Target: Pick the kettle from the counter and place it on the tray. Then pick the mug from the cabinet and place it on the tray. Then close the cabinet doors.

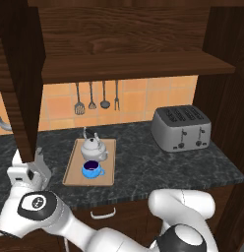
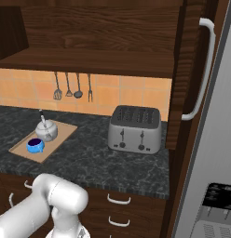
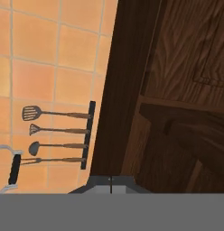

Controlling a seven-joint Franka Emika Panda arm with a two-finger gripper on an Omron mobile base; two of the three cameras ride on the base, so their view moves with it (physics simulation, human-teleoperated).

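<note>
On the counter, left of centre: the tray (image 1: 71,170) lies flat on the dark marbled counter (image 1: 158,165), its long side running from near to far
Kettle: the kettle (image 1: 93,147) stands upright on the far half of the tray, dark handle arched above its lid; in the right base view it shows at (image 2: 46,130)
Mug: the blue mug (image 1: 91,169) sits upright on the near half of the tray, just in front of the kettle, handle to the right
Cabinet: the cabinet (image 1: 134,37) hangs above the counter with its wide shelf exposed
Cabinet doors: both stand open; the left door (image 1: 18,78) juts edge-on towards the camera at the left, the right door (image 2: 189,69) swings out at the right with its silver bar handle (image 2: 203,69) showing
Gripper: the gripper (image 1: 29,170) is at the near left, just below and beside the left door's lower edge; I cannot tell how far apart its fingers are or whether they touch the door
Toaster: the silver toaster (image 1: 182,128) stands on the counter well right of the tray
Wall: four utensils (image 1: 97,97) hang on the orange tiles behind the tray
</note>
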